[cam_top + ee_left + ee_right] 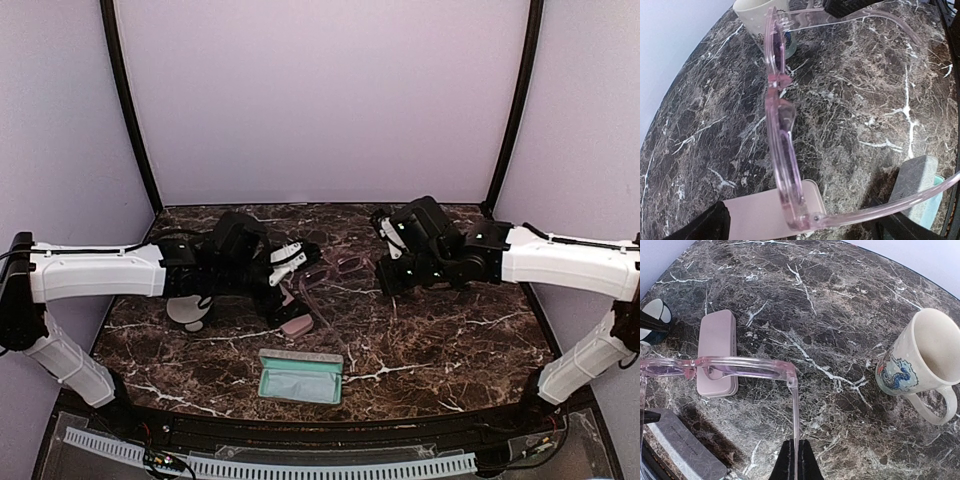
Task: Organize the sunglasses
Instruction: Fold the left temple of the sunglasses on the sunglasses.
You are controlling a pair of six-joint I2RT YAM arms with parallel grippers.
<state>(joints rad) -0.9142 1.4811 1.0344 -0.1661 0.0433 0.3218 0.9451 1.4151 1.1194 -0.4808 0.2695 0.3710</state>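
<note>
Over the marble surface (450, 330), between the two arms: pink translucent sunglasses (338, 270), lifted clear, temples unfolded, pink case (717, 352) lying below and close by. Pinched shut on one temple, the right fingers (807, 467); spread wide either side of the frame and clamping nothing, the left fingers (700, 227), one pad close against the other temple.

Probably a handover to the right arm. Draw the left fingers straight back along their own line, without brushing the front or either temple. Risk with a one-temple pinch: swinging or twisting, so keep the right wrist level and slow. Likeliest target, by the look of it: the open teal-lined case (300, 377) at the near edge; pink case closed. Fold the temples before lowering, and stay well clear of the mug (920, 360).
</note>
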